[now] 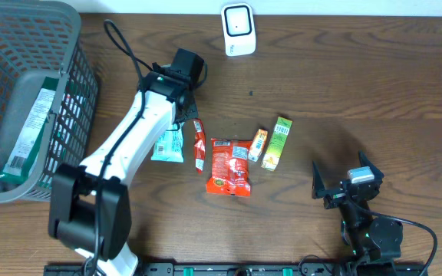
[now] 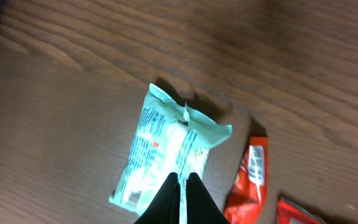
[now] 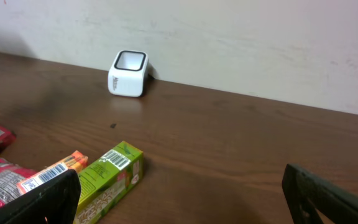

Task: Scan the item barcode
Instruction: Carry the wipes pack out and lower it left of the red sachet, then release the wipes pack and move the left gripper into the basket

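A teal snack packet (image 2: 160, 146) lies on the brown table, left of the other items (image 1: 167, 146). My left gripper (image 2: 180, 177) is shut above it; the two black fingers are closed on nothing, clear of the packet. The white barcode scanner (image 1: 238, 29) stands at the far edge by the wall (image 3: 128, 73). My right gripper (image 3: 182, 199) is open and holds nothing. It is raised near the front right of the table (image 1: 344, 184), well away from the packet.
A red stick packet (image 1: 199, 144), a red pouch (image 1: 229, 166), a small orange box (image 1: 258, 145) and a green box (image 1: 278, 142) lie in a row mid-table. A grey wire basket (image 1: 67, 46) with a package in it stands at the left.
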Controlling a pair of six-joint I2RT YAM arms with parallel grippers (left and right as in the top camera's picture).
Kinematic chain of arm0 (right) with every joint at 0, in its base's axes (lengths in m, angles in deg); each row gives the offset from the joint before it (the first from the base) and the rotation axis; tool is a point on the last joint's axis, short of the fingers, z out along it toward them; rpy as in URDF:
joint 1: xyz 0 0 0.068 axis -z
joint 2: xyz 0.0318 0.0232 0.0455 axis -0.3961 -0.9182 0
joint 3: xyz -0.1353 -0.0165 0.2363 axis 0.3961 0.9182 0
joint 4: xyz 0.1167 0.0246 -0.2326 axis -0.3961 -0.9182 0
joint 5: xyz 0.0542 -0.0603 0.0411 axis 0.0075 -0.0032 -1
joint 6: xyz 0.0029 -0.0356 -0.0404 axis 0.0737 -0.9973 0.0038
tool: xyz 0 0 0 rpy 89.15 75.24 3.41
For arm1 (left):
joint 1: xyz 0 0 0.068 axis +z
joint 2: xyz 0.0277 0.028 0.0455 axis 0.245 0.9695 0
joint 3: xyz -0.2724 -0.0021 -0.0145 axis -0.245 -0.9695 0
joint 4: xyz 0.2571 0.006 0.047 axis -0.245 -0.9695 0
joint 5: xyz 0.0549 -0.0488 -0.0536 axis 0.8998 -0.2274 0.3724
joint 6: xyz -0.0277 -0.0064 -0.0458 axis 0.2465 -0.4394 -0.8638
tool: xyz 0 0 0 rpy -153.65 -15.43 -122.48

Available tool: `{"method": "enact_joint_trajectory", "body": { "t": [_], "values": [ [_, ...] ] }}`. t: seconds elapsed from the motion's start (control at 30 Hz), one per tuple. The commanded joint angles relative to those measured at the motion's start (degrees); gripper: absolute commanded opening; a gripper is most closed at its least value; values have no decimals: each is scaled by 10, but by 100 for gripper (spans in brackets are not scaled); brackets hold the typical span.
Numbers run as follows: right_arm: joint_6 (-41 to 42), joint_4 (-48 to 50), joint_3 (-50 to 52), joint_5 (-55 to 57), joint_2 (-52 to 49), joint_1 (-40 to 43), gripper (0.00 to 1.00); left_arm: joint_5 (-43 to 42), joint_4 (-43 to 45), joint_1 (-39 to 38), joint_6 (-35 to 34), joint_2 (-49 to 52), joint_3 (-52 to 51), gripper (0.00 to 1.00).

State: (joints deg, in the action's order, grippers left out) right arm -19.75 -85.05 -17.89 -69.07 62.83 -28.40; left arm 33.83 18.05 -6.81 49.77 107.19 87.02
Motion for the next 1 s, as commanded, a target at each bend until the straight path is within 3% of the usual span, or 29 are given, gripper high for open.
{"method": "enact_joint_trajectory", "body": {
  "t": [0.0, 0.37, 0.63, 0.83, 0.87, 0.9, 0.97],
  "values": [
    [7, -2, 1, -1, 3, -3, 99, 18, 8, 3, 3, 44, -11, 8],
    [7, -2, 1, -1, 3, -3, 99, 12, 30, 2, 4, 126, -11, 8],
    [7, -2, 1, -1, 3, -3, 99, 12, 41, 3, 30, 106, -1, 8],
    [7, -2, 1, -1, 3, -3, 99, 27, 26, 19, 49, 16, 42, 30],
    [7, -2, 1, -1, 3, -3, 99, 34, 24, 35, 66, -24, 63, 47],
    [7, -2, 1, -1, 3, -3, 99, 38, 24, 44, 69, -43, 73, 55],
    [7, -2, 1, -1, 3, -3, 99, 43, 24, 70, 73, -87, 94, 62]
  ]
}}
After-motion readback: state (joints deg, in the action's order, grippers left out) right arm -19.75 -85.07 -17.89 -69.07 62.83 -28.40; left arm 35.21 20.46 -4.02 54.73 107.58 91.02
